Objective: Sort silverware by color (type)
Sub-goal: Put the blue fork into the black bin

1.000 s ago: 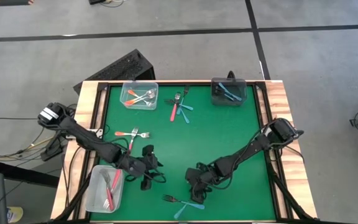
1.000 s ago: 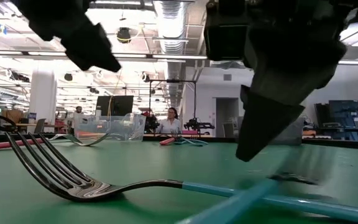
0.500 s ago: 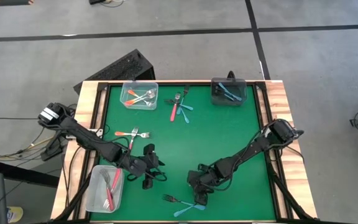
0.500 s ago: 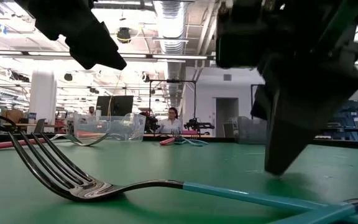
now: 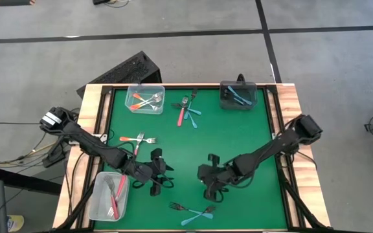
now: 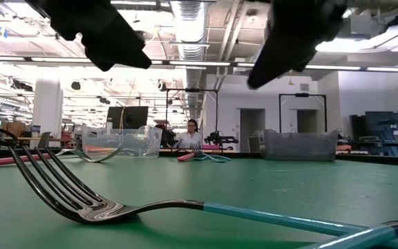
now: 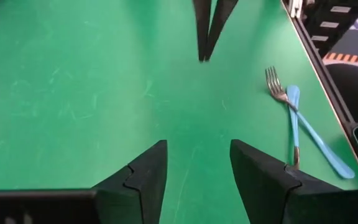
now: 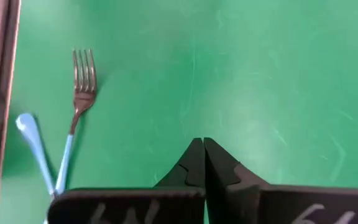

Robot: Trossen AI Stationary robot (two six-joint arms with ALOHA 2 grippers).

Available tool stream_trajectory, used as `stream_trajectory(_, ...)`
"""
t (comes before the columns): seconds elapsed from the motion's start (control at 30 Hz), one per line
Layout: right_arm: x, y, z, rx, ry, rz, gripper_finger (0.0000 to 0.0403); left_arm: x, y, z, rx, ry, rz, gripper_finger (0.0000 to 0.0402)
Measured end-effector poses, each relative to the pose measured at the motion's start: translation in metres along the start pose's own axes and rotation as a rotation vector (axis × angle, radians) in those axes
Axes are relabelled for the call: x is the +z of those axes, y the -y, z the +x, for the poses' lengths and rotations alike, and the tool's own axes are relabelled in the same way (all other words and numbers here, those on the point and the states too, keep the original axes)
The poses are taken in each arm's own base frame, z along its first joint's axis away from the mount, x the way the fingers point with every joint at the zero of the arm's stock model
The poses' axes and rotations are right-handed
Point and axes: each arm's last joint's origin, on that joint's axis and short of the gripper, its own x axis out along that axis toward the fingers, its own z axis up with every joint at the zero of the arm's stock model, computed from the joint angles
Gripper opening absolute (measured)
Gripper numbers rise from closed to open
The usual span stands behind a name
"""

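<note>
Where a second ago the right gripper was down with its jaws wide over the pair of light blue forks at the near edge of the green tabletop, it now hangs above and a little farther in from them, jaws pressed fully together with nothing between them. From the right wrist view both of those forks, one tines-up and one with its blue handle end showing, lie flat on the felt, crossed as before. As I read it, the grab has missed and the pair still needs picking up before it can go to the dark bin at the far right corner, where other blue handles already sit.

Left of the blue pair, the left gripper waits with jaws wide and empty, beside the clear bin holding red forks. An orange fork and a red one lie farther in from it, a mixed cluster lies near the far edge, and the far clear bin holds orange ones.

No brand, label or writing is readable anywhere I can see
</note>
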Motion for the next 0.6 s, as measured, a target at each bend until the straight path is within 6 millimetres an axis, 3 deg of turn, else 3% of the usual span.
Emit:
stream_trajectory(0.1,-0.001,0.004,-0.012,0.021,-0.053,-0.010,0.0029,0.000,0.000,0.000,-0.005,0.000,-0.002,0.0163)
stream_trajectory(0.3,-0.019,-0.003,-0.014,0.053,-0.208,-0.004,0.0124,0.000,0.000,0.000,-0.003,-0.004,-0.004,0.0163)
stream_trajectory(0.47,-0.044,-0.022,0.014,0.134,-0.353,0.004,0.0199,0.000,0.000,0.000,-0.003,-0.004,-0.004,0.0163)
stream_trajectory(0.6,-0.064,-0.036,0.035,0.239,-0.484,0.034,0.0226,-0.001,0.000,0.000,-0.004,-0.007,-0.004,0.0163)
